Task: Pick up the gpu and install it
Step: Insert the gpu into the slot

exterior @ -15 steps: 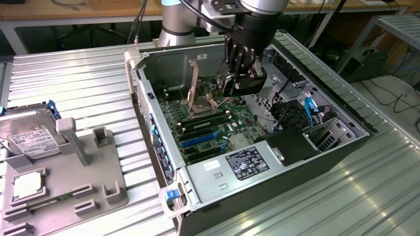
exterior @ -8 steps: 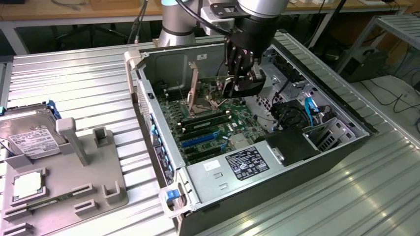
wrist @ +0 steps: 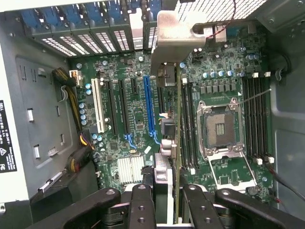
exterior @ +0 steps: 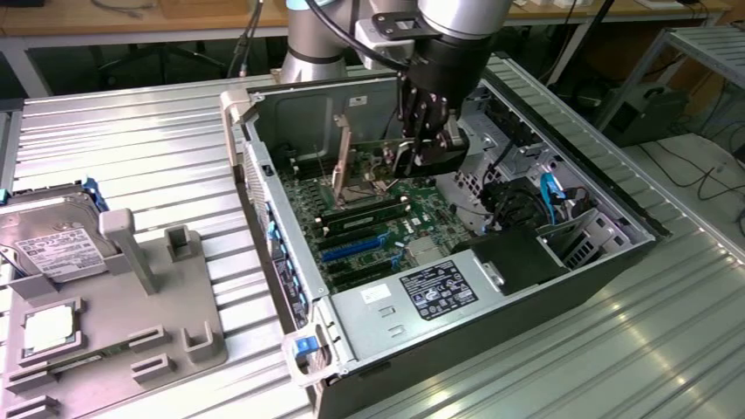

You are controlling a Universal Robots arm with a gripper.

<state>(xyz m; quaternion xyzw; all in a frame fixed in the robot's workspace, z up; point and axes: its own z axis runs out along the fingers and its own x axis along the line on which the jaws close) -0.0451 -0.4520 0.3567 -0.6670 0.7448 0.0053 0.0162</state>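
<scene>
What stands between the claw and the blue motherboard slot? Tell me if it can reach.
Probably yes. The claw, shut on the gpu, hangs inside the open case above the motherboard; nothing stands over the blue slot beside the card.

The arm comes in from the back of the exterior view and turns its black wrist straight down, so the gripper hangs close to vertical with the fingertips lowest. From the wrist view, its two black fingers stand parallel and are drawn partway together. They pinch the gpu edge-on between them, and the outer linkage bars splay out to either side.
</scene>
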